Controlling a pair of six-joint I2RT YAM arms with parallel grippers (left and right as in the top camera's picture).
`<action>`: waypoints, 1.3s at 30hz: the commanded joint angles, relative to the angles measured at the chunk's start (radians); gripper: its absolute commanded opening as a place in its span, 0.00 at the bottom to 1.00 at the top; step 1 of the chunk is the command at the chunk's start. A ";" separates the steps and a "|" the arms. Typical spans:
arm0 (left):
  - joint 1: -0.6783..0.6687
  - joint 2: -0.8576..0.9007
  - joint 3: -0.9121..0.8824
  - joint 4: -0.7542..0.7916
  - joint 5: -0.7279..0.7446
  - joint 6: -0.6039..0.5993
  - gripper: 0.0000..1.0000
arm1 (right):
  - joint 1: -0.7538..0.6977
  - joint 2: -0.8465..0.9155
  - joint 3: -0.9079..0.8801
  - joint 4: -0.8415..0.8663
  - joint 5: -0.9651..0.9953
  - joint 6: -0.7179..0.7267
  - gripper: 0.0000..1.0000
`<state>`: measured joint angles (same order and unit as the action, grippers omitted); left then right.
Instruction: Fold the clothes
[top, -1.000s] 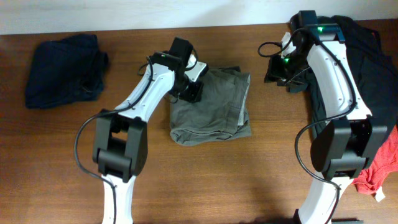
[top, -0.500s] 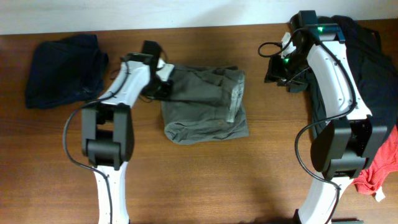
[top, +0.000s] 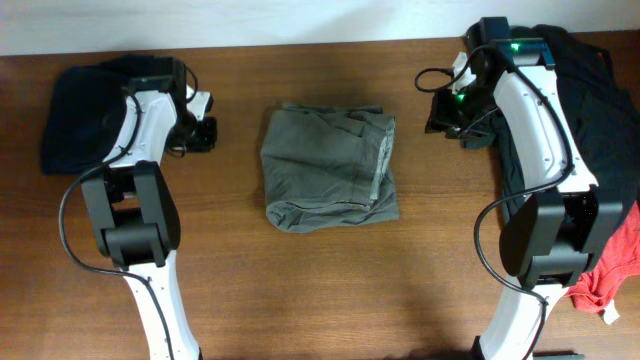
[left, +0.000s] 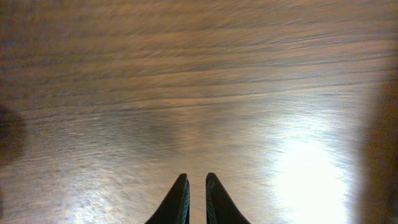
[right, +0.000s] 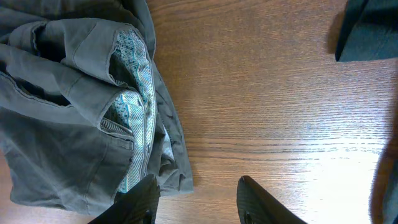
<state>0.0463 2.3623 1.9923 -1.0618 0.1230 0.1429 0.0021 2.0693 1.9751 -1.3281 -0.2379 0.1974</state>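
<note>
Shorts (top: 325, 165) lengthwise near-to-far, waistband (top: 377, 165) rightward

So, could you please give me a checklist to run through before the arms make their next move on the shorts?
1. Shorts folded into a compact bundle mid-table: ok.
2. Fold tidy: not ok; the lighter waistband lining shows along the rumpled right edge.
3. Left jaws clear of the shorts: ok; nearly closed, empty, over bare table.
4. Right jaws ready: ok; open, empty, beside the shorts' waistband edge.
5. Dark garment at far left apart from the shorts: ok.
6. Right arm's cables free of the clothes pile behind it: cannot tell.
</note>
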 joint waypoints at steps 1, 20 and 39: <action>-0.015 0.005 0.130 -0.063 0.126 0.035 0.11 | -0.002 -0.003 0.013 0.000 -0.050 -0.010 0.45; -0.011 0.005 0.573 -0.328 0.205 0.035 0.11 | 0.161 0.031 -0.458 0.450 -0.019 0.051 0.04; 0.124 0.005 0.573 -0.322 0.116 0.035 0.11 | 0.454 0.077 -0.302 0.566 -0.012 -0.092 0.04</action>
<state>0.1314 2.3642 2.5481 -1.3849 0.2520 0.1650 0.3996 2.1403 1.5822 -0.7605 -0.2512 0.1806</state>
